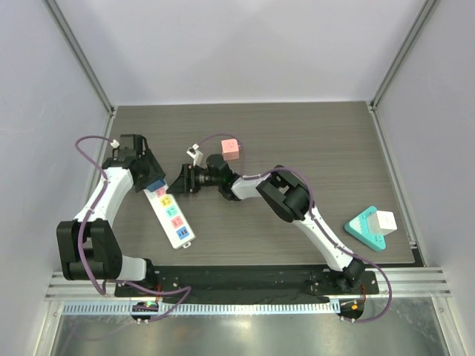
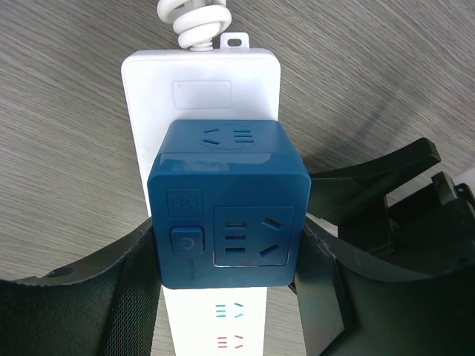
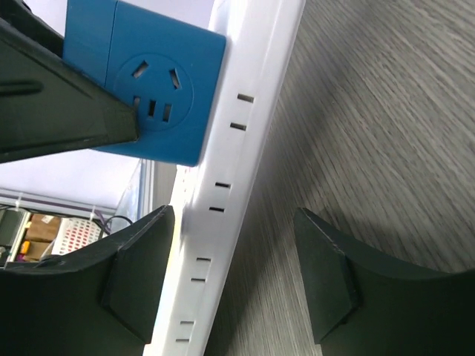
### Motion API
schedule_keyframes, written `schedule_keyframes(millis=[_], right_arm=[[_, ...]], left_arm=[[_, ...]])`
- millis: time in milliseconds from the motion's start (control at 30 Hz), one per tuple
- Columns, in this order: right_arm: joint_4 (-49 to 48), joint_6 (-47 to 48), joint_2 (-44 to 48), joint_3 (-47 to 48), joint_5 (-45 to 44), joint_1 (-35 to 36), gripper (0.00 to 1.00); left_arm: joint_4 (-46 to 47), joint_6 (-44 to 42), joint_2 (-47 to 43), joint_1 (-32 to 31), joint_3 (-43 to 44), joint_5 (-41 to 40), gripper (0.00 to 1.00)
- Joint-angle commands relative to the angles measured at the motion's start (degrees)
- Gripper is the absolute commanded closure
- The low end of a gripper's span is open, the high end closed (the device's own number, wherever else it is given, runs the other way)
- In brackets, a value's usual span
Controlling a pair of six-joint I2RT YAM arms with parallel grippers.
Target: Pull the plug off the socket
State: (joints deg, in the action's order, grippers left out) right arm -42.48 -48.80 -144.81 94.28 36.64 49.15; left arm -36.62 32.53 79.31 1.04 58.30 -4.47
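**Near edge, right:** a teal wedge (image 1: 361,231) carrying a white cube (image 1: 384,220) sits on the table (image 1: 297,126), well apart from both arms.

**Near edge, left:** a white power strip (image 1: 176,222) lies flat, running away from the arm bases and slanting left, with its coloured socket markings facing up.

**Far end of the strip:** the blue plug (image 2: 226,208), a cube, is seated in the strip. It has socket openings on two faces and a button on one.

**Left gripper** (image 2: 228,236): clamped on the plug, with a finger (image 2: 119,289) pressed to each side.

**Right gripper** (image 3: 234,215): positioned on the opposite side of the strip, low over the table. Its jaws stand apart with the strip's long edge between them. Whether they touch the strip cannot be judged.

**Beyond the plug:** a coiled white cord (image 2: 199,18) leaves the end of the strip.

**Farthest:** a pink cube (image 1: 231,149) rests on the table behind the right gripper.
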Motion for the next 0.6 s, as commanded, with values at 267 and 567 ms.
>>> schedule_keyframes(millis=[267, 567], right_arm=[[-6.2, -7.8, -5.1, 5.2, 2.5, 0.9, 0.46], [-4.2, -11.2, -7.8, 8.2, 1.7, 0.9, 0.71]], left_arm=[[6.1, -2.1, -5.4, 0.2, 0.1, 4.1, 1.0], [8.3, -2.9, -7.6, 0.3, -1.4, 6.7, 1.0]])
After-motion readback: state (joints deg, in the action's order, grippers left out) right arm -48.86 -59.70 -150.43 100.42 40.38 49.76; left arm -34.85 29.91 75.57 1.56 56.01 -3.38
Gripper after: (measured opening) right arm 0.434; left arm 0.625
